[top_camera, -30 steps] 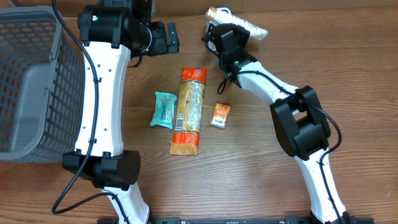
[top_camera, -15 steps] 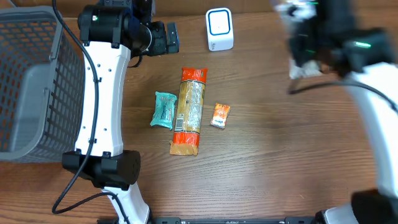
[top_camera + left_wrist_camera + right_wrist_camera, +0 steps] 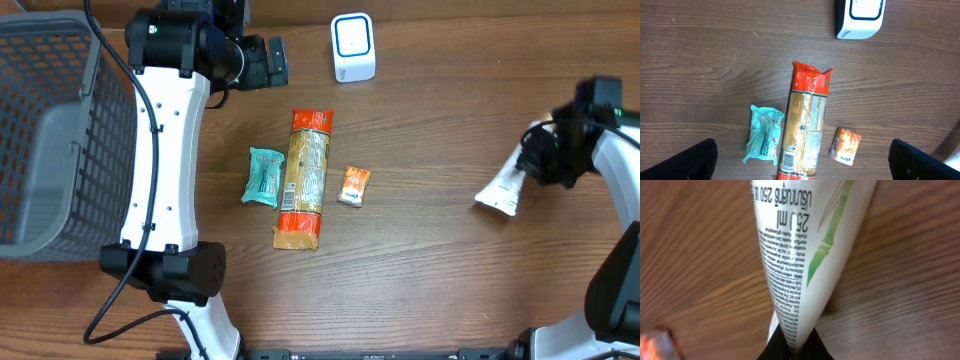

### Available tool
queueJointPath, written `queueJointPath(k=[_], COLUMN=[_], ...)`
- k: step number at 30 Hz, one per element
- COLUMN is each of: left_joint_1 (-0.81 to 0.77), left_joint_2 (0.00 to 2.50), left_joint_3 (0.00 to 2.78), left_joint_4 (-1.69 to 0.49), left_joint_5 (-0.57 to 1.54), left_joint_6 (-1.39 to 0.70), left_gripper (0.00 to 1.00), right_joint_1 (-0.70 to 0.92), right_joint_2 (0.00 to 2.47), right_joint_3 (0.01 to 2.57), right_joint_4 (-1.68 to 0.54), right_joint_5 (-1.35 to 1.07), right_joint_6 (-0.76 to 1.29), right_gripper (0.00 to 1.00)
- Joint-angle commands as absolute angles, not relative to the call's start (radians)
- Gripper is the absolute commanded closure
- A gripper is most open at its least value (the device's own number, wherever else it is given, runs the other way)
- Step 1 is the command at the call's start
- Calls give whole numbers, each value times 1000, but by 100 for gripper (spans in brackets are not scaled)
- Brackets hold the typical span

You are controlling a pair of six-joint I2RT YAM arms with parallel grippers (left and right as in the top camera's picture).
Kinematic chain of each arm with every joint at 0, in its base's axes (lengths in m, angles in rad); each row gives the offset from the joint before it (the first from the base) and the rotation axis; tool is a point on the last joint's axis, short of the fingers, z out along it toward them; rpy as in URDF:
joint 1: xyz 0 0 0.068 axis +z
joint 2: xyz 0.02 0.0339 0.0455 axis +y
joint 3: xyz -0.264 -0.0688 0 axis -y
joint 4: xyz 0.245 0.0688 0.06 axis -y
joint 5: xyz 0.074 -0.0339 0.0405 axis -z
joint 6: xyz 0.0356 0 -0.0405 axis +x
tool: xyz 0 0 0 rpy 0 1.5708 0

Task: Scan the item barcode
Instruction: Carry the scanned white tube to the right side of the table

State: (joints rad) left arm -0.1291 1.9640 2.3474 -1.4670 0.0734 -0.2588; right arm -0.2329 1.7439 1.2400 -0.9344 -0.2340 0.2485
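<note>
Overhead view: right arm [image 3: 612, 160] is now out at the right edge of the counter [image 3: 430, 280]. A second ago it was up at the top centre, over the scanner [image 3: 353, 47]. Half a second ago it was a blur at top right. Right jaws are clamped narrow on the white tube [image 3: 503, 189], same grip as before. The tube sticks out from the jaws toward the middle of the counter, tilted. Can't tell if its far end touches the wood.

Scanner is uncovered now and well apart from the right jaws; earlier the arm and tube hid it.

Right wrist view: tube [image 3: 805, 255] is pinched at its flat narrow end right between the jaws and widens away from them. It carries black print, "250 ml" and a green bamboo drawing. No barcode visible on this face.

Left arm [image 3: 165, 150] unchanged and parked; left jaws wide and holding nothing. Left wrist view shows one fingertip [image 3: 685, 162] at each bottom corner. Ahead of them, between the jaws, lie the pasta pack [image 3: 807, 135], teal packet [image 3: 764, 134] and orange packet [image 3: 845, 145], with the scanner [image 3: 860, 17] farther out. None of these moved. Basket [image 3: 50, 130] is beside the left arm, same spot.
</note>
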Motion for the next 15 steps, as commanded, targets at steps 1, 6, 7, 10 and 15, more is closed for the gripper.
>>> queueJointPath(k=[1, 6, 7, 10, 15], left_joint_1=[-130, -130, -130, -130, -130], left_joint_2=[1971, 1971, 1971, 1971, 1971], left_joint_3=[2344, 2344, 2344, 2344, 2344], left_joint_4=[-1466, -1466, -1466, -1466, -1466], left_joint_5=[70, 70, 70, 70, 70], left_joint_6=[-247, -247, -247, -247, -247], left_gripper=[0, 0, 0, 0, 0], right_joint_1=[-273, -277, -277, -268, -152], right_joint_2=[1708, 1708, 1708, 1707, 1708], right_joint_3=[1198, 1203, 1213, 1269, 1303], right_joint_4=[-902, -950, -971, -1035, -1002], right_joint_5=[-276, -276, -293, -437, -641], right_joint_6=[258, 235, 234, 176, 176], right_gripper=[86, 45, 44, 41, 43])
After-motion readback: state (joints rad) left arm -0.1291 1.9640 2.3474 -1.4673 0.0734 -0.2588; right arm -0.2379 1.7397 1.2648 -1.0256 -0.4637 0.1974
